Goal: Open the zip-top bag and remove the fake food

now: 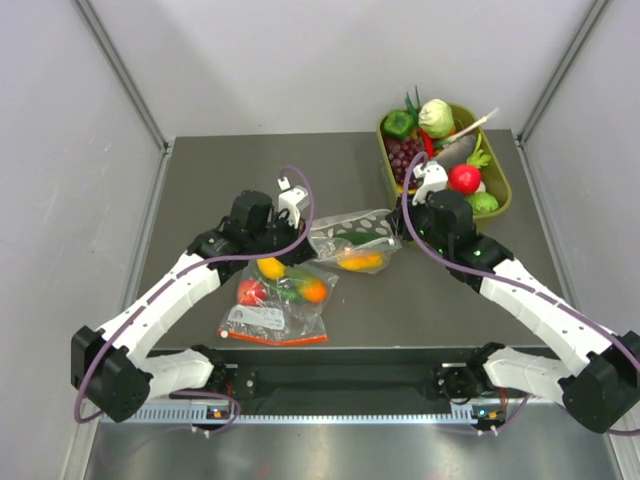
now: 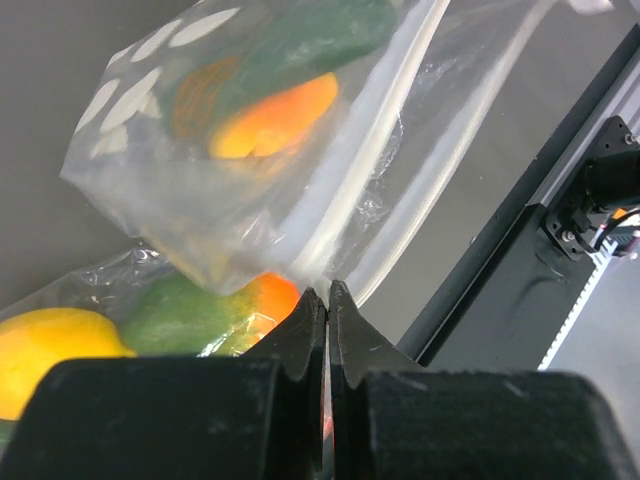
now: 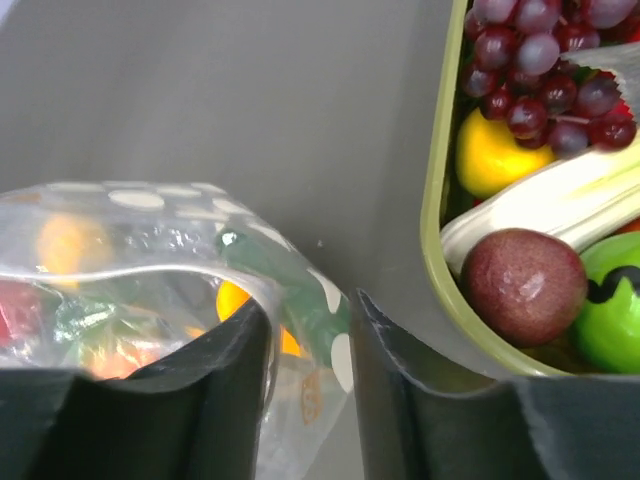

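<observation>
The zip-top bag (image 1: 350, 238), clear with white dots, hangs stretched between my two grippers at mid-table. Inside it are the yellow-orange mango (image 1: 362, 261) and the dark green cucumber (image 1: 355, 238). My left gripper (image 1: 312, 238) is shut on the bag's zip edge; in the left wrist view its tips (image 2: 327, 295) pinch the strip below the bag (image 2: 200, 200), mango (image 2: 275, 115) and cucumber (image 2: 300, 40). My right gripper (image 1: 405, 232) is opening at the bag's other end; in the right wrist view (image 3: 310, 330) the bag (image 3: 150, 230) and the cucumber's end (image 3: 295, 290) sit between its narrowly parted fingers, mango (image 3: 232, 298) behind.
A plain clear bag with a red-orange zip strip (image 1: 275, 305) holding small round fruits lies under the left gripper, also in the left wrist view (image 2: 100, 290). An olive tray (image 1: 505, 185) of toy produce stands at the back right, its rim (image 3: 435, 250) close to the right gripper.
</observation>
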Robot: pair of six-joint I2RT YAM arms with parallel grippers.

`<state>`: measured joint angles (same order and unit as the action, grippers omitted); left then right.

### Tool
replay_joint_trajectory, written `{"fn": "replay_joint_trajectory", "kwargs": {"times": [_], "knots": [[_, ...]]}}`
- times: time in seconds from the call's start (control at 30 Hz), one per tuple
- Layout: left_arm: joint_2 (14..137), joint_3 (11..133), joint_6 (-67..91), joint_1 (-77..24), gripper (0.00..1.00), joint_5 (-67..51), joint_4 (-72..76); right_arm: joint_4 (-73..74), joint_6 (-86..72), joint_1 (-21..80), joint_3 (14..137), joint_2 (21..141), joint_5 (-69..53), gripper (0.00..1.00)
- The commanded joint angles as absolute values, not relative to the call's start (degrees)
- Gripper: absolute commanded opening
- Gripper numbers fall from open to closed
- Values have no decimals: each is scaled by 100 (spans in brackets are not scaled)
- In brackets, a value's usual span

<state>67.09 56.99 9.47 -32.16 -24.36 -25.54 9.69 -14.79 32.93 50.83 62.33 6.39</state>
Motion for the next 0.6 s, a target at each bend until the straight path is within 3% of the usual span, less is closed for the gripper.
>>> {"fn": "replay_joint_trajectory", "kwargs": {"times": [0.0,0.1,0.2,0.57], "knots": [[6609,5836,1028,-3182,0,-2750,-2444,782,-1205,3199,5317,6056,143,49],[6723,5880,1107,-3190,0,-2839,-2329,957,-977,3374,5536,5740,36,60],[6741,5889,1116,-3182,0,-2830,-2268,1107,-721,3603,5800,5467,26,63],[6688,5915,1090,-3190,0,-2777,-2197,950,-984,4579,6363,6002,-2002,62]]}}
